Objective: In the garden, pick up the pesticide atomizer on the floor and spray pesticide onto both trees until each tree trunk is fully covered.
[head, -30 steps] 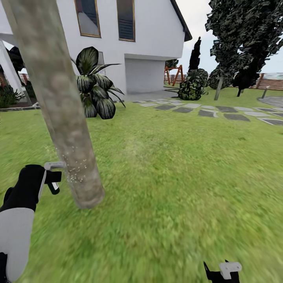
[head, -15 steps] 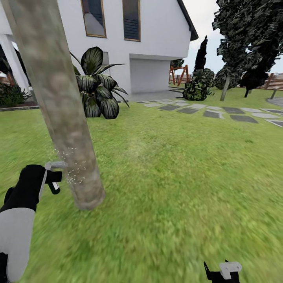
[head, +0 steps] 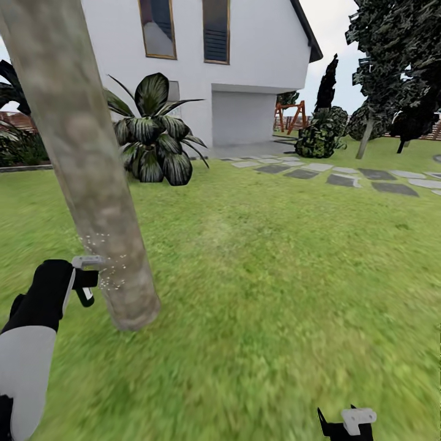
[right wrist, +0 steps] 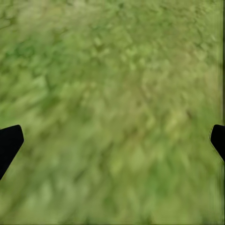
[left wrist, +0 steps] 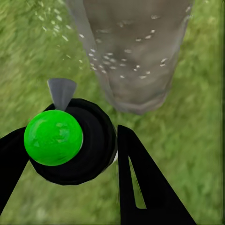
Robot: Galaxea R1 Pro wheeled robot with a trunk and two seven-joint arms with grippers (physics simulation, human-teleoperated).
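Left gripper (left wrist: 70, 159) clamped on pesticide atomizer (left wrist: 70, 140), lower left of head frame; pale nozzle aimed at tree trunk (head: 92, 184), just short of bark. Whitish pesticide (head: 101, 260) speckles on trunk near nozzle. Right gripper (right wrist: 112, 140) spread wide, empty, fingertips at frame edges over grass (head: 275, 275). Open lawn right of trunk; stepping stones (head: 343, 177), house (head: 245, 61) far back.

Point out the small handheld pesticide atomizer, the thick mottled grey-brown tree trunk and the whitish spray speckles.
Small handheld pesticide atomizer (left wrist: 54, 137): left wrist view, green round top.
Thick mottled grey-brown tree trunk (head: 79, 147): head view, mid bark.
Whitish spray speckles (left wrist: 123, 65): left wrist view, on bark.
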